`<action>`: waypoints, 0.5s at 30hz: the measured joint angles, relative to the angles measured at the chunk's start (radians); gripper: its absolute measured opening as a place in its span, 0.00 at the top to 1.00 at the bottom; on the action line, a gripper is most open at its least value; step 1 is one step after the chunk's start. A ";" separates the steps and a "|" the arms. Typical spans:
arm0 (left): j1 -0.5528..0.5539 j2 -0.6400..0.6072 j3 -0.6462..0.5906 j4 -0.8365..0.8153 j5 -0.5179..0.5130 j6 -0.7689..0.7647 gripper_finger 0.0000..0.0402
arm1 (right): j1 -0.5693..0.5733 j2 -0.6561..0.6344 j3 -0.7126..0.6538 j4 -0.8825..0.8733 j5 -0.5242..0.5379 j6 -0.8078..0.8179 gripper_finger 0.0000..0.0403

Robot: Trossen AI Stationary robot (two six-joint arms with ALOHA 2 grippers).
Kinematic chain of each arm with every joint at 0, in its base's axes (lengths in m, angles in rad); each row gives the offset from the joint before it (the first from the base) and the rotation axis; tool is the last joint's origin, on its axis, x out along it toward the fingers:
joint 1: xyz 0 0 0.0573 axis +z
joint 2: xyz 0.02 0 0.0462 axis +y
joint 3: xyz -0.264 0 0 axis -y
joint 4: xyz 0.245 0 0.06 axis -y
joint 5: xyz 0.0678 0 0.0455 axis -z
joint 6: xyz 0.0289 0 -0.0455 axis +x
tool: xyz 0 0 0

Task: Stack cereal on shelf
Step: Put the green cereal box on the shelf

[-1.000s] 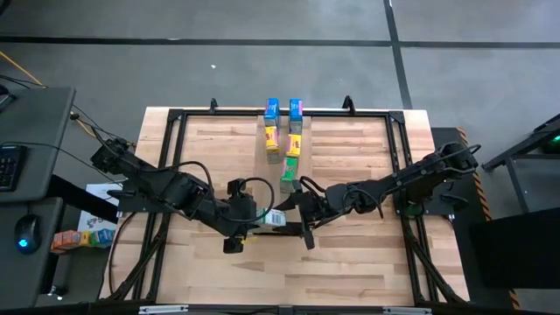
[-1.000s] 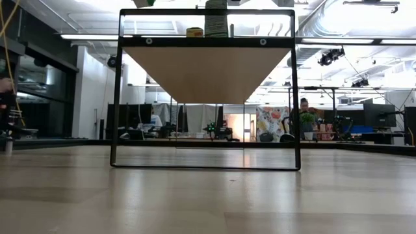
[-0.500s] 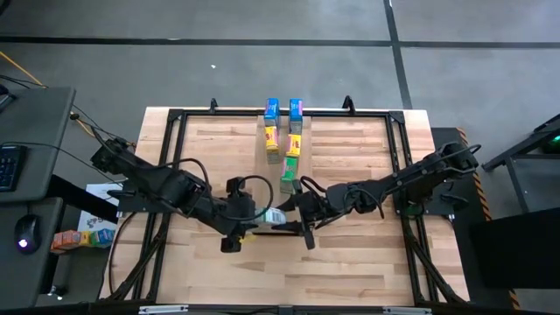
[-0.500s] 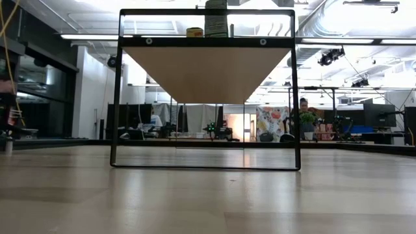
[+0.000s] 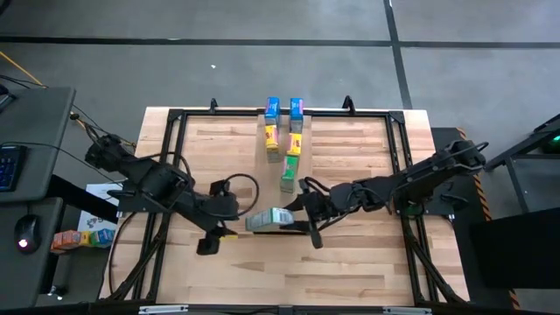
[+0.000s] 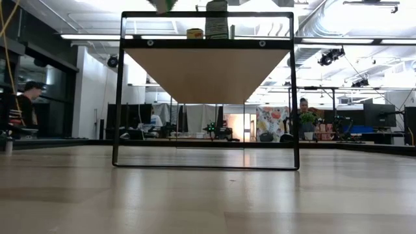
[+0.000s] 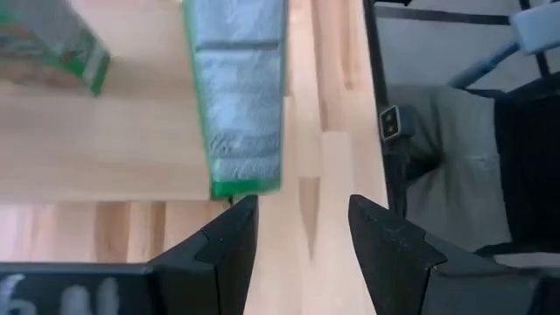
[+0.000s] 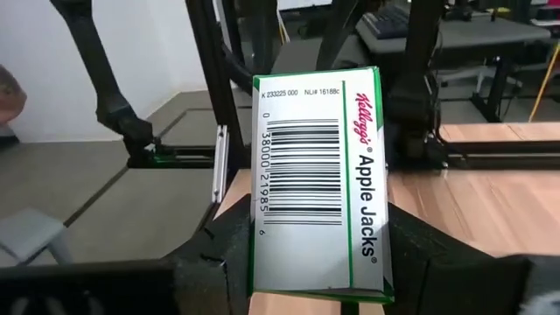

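Note:
A green cereal box (image 5: 269, 219) hangs in the air at the table's middle, with my right gripper (image 5: 296, 224) shut on it; the right wrist view shows its barcode side (image 8: 306, 175). My left gripper (image 5: 230, 230) stands open just left of that box, its fingers (image 7: 232, 236) short of the box's end (image 7: 241, 166). Blue (image 5: 272, 108), yellow (image 5: 272, 136) and green (image 5: 287, 179) boxes stand in two rows at the far middle. The low view shows the shelf (image 6: 208, 71) from below, raised on a black frame, with boxes (image 6: 216, 23) on its top. My right gripper pinches the green box between its two fingers (image 8: 223, 254), on two opposite sides of the end nearest the wrist (image 8: 267, 280). The fingers come level from the table's right and lie along the box. The box sticks out toward the table's left, lifted clear.
A black metal frame (image 5: 175, 131) runs around the work area. A desk with a mouse (image 5: 24, 229) and some coloured boxes (image 5: 79, 236) lie off the table's left side. A person (image 6: 26, 104) stands in the room behind.
My left gripper has let go of the green box and drawn back toward the table's left edge. The box stays in my right gripper and now lies level, its free end pointing left.

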 joint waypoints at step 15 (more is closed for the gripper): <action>-0.273 -0.173 -0.165 0.093 -0.549 0.155 0.58 | 0.105 -0.086 0.000 -0.005 0.185 -0.161 0.62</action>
